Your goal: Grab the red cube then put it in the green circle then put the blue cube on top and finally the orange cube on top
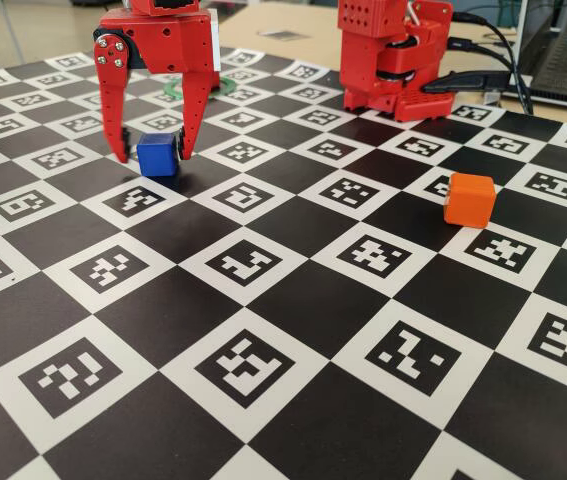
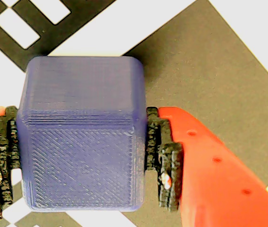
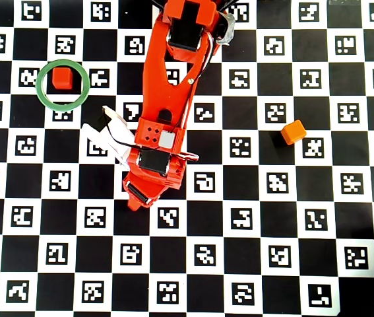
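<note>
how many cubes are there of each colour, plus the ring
red cube: 1
blue cube: 1
orange cube: 1
green circle: 1
total: 4

Red arm reaching forward from its base, wrist bent down, gripper (image 1: 153, 158) pointing at the board, both fingers (image 2: 169, 161) pressed against the blue cube (image 2: 82, 137)
</note>
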Tool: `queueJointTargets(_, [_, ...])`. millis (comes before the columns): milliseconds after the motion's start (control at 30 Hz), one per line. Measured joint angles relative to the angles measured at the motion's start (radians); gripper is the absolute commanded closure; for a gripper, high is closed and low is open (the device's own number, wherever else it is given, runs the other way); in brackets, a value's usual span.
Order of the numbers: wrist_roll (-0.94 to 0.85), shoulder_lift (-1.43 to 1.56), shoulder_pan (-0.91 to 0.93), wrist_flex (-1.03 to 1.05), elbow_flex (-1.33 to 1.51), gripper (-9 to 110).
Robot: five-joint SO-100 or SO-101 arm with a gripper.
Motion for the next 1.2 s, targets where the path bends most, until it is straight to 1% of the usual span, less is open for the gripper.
queueJointTargets(333, [-0.032, 0.0, 0.002, -0.011, 0.0, 94])
queueJointTargets(467, [-0.086, 0.002, 0.018, 0.028, 0.0, 94])
queueJointTargets(600, [-0.166, 0.083, 0.04, 0.077, 0.0, 94])
queueJointTargets(800, [-0.39, 0.201, 0.106, 0.192, -0.051, 94])
queueJointTargets(900, [-0.526, 0.233, 0.163, 0.272, -0.098, 94])
queueJointTargets(1200, [-0.876, 0.302, 0.362, 0.391, -0.127, 94])
